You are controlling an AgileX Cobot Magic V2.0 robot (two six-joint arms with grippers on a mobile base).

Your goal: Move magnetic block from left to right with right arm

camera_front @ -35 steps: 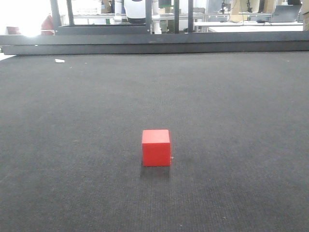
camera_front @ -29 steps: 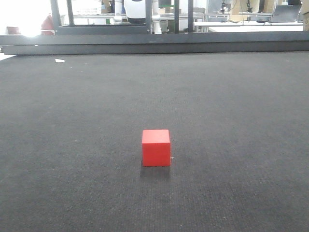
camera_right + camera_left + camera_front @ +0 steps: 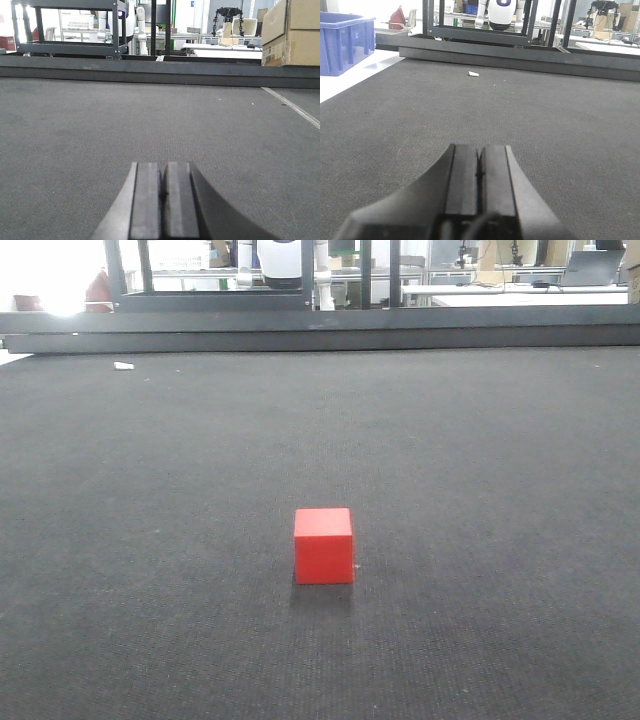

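The magnetic block [image 3: 323, 545] sits alone on the dark mat [image 3: 500, 460], near the front and about midway across — neither wrist view shows it. The left gripper [image 3: 480, 152] and right gripper [image 3: 163, 170] are held level well above the mat, fingers pressed together, holding nothing. A white scrap [image 3: 473, 74] lies far left.

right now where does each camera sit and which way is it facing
Front view: low over the dark mat, facing the magnetic block and far rail; none of its own body shows.
Left wrist: behind the shut left gripper, looking forward along the mat; blue crate at far left.
Right wrist: behind the shut right gripper, also facing forward; cardboard boxes at right, no block.
Shared: front and left wrist both show the white scrap.
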